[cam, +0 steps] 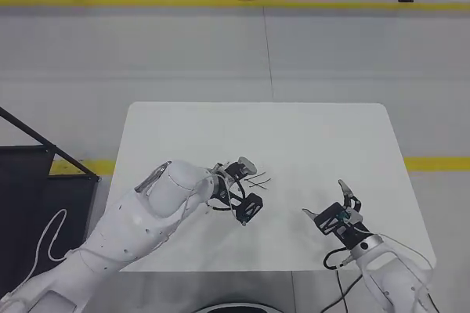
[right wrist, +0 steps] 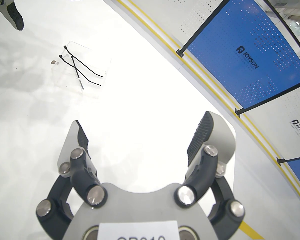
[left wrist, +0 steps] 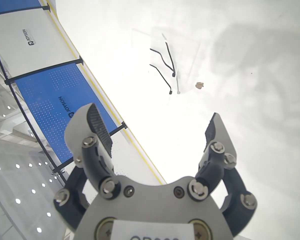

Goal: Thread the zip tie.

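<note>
Left wrist view puts the zip ties (left wrist: 170, 58) straight ahead of my left claw (left wrist: 152, 112), which is spread wide and holds nothing. They lie loosely crossed on a clear tray (left wrist: 190, 51) on the table (cam: 321, 141), with their heads at the end nearest this claw and their tails running away toward my right side. My right claw (right wrist: 142, 119), also released and bare, sits well apart from them. I judge the left the nearer one to take a tie, closing across its length.
</note>
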Robot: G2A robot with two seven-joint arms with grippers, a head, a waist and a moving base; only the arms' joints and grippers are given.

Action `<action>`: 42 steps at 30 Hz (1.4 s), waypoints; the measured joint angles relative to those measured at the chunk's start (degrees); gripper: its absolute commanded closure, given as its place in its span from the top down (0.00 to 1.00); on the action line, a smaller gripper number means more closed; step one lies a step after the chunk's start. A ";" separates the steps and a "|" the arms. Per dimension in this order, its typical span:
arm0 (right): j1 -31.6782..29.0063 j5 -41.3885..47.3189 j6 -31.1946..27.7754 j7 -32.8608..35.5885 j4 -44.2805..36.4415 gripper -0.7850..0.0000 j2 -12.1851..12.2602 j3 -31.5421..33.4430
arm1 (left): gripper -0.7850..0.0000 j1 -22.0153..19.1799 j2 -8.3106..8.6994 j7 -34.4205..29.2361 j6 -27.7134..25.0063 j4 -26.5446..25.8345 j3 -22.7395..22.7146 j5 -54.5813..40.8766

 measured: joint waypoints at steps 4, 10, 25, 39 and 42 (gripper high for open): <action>0.00 0.00 0.00 0.00 0.00 1.00 0.00 0.00 | 1.00 2.61 0.01 -4.02 3.47 -1.49 -0.84 -0.10; 0.00 0.00 0.00 0.00 0.00 1.00 0.00 0.00 | 0.87 -0.39 -0.77 -2.13 3.36 2.93 0.70 -1.25; 0.00 0.00 0.00 0.00 0.00 1.00 0.00 0.00 | 0.46 -9.04 -3.64 2.68 2.17 12.15 8.58 -0.62; 0.00 0.00 0.00 0.00 0.00 1.00 0.00 0.00 | 0.44 -10.89 -3.82 6.40 2.64 15.26 9.57 -1.12; 0.00 0.00 0.00 0.00 0.00 1.00 0.00 0.00 | 0.44 -10.82 -3.67 6.49 2.28 15.25 9.69 -0.74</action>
